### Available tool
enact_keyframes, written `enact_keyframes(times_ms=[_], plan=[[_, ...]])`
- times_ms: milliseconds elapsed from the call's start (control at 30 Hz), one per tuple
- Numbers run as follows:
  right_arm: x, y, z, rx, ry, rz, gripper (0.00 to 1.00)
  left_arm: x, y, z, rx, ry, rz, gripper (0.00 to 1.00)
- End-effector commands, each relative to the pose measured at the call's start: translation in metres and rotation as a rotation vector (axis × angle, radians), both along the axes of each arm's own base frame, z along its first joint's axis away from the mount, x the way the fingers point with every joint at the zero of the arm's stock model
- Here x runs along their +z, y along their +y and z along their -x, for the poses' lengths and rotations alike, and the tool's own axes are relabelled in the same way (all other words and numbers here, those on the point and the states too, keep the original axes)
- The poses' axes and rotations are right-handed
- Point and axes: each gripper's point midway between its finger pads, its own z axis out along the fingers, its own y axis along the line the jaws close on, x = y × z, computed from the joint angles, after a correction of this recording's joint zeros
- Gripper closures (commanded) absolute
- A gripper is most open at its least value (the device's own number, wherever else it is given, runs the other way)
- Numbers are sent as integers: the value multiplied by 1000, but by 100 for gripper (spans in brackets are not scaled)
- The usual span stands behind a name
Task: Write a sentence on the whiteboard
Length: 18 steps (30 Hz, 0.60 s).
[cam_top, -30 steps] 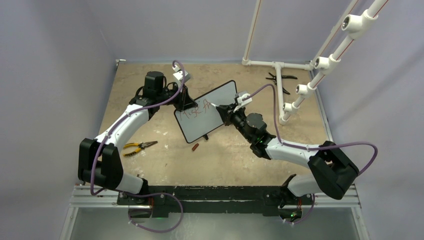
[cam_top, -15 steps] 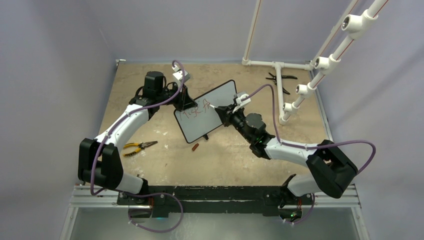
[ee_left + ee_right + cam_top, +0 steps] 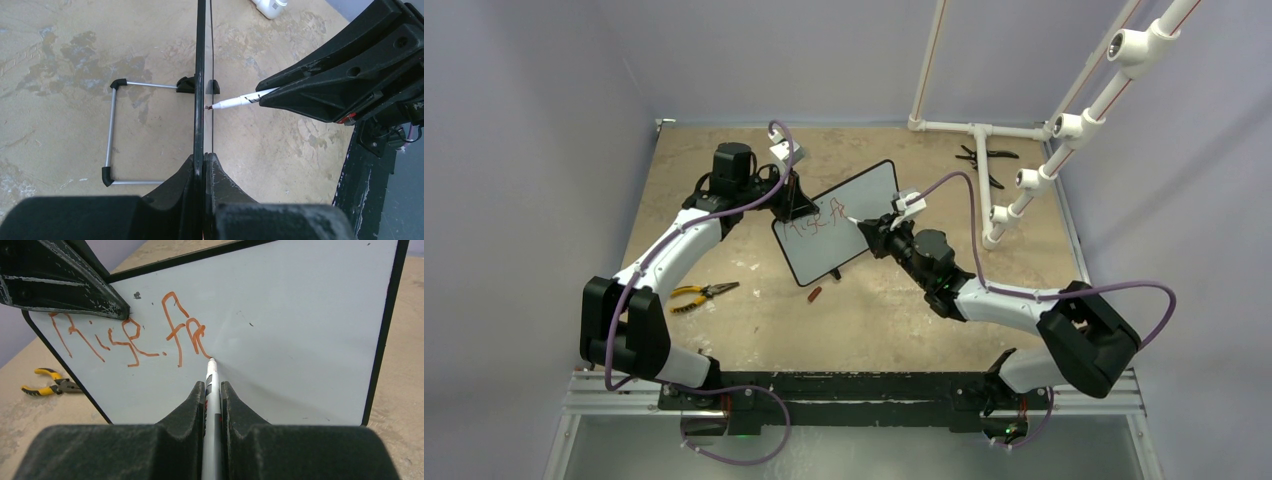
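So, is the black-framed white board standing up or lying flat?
Standing up: the black-framed white board shows edge-on in the left wrist view, its wire stand behind, left pincer shut on its upper edge.

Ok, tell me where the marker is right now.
In the right wrist view the marker sits clamped in the right tool, its tip on the whiteboard at the end of the last red stroke of the sentence.
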Motion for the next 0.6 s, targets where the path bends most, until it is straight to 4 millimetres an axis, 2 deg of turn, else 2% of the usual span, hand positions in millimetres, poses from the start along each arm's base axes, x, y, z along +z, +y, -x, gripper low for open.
enact_keyframes(times_ms=[0, 100, 200, 400, 567], plan=[[12, -11, -7, -65, -23, -15, 100, -12, 2, 9, -5, 26, -33, 100], [29, -11, 0, -37, -73, -43, 100, -13, 2, 10, -8, 26, -34, 100], [35, -11, 11, 9, -76, -81, 100, -15, 1, 9, -9, 30, -37, 100], [42, -18, 7, 10, -89, -90, 100, -17, 0, 9, -11, 35, -39, 100], [46, -16, 3, 16, -105, -98, 100, -18, 0, 9, -12, 36, -40, 100]])
